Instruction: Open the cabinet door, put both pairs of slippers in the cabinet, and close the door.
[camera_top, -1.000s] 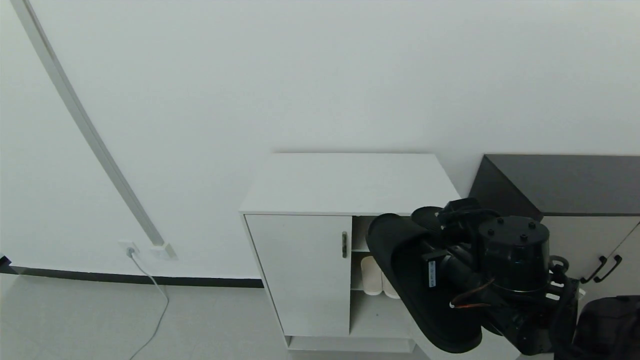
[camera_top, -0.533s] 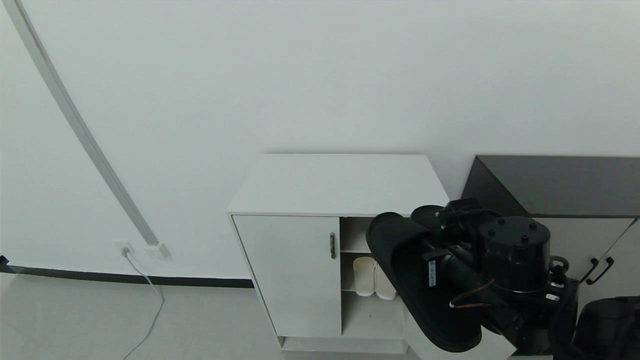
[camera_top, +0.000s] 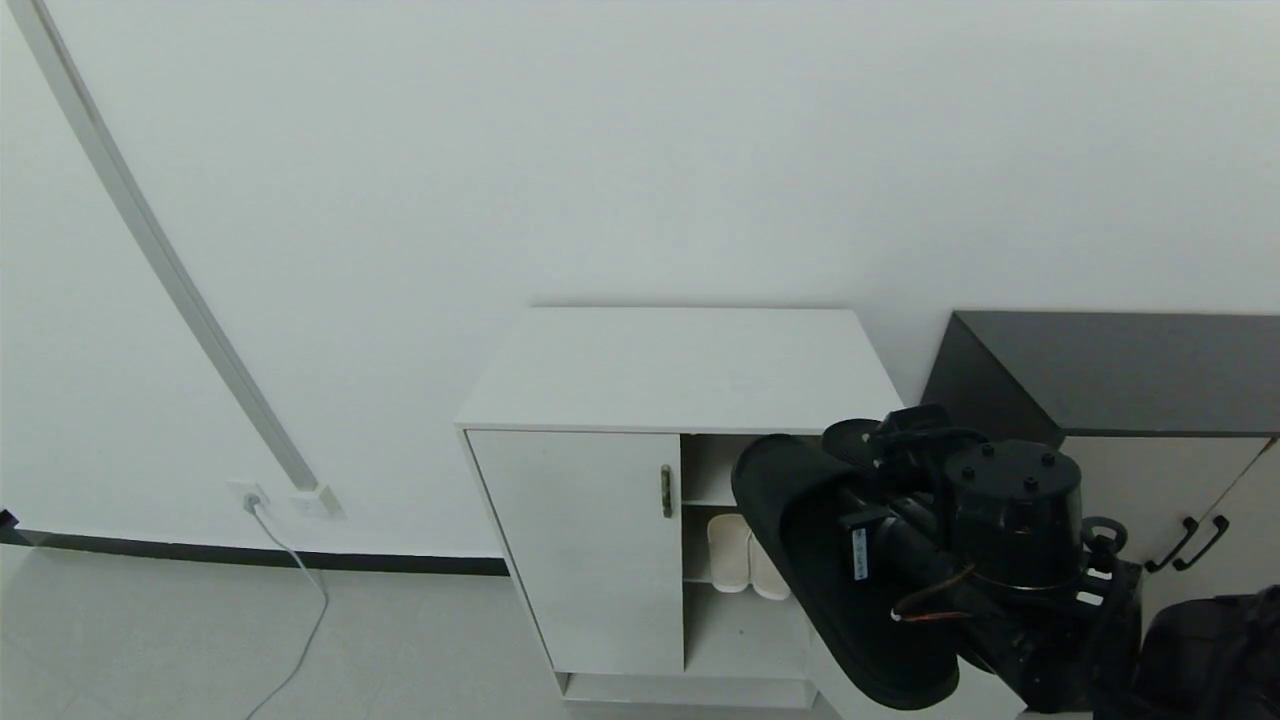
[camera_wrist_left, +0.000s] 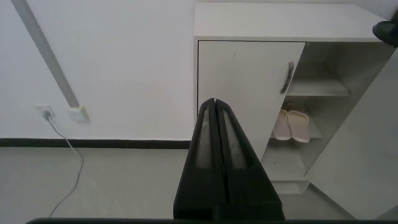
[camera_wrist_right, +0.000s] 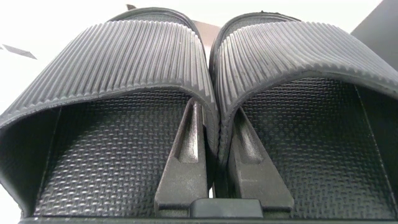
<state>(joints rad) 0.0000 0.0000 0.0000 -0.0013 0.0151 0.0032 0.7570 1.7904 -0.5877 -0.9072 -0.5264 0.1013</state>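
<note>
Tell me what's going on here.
The right gripper holds a pair of black slippers pinched together, raised in front of the white cabinet. Its right door stands open; the left door is shut. A pair of white slippers already sits on a shelf inside. The left gripper is shut and empty, facing the cabinet.

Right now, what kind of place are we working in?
Probably a home or office entryway: a low white shoe cabinet against a plain white wall, pale slippers inside it, and black ribbed rubber slippers held in the right gripper.
</note>
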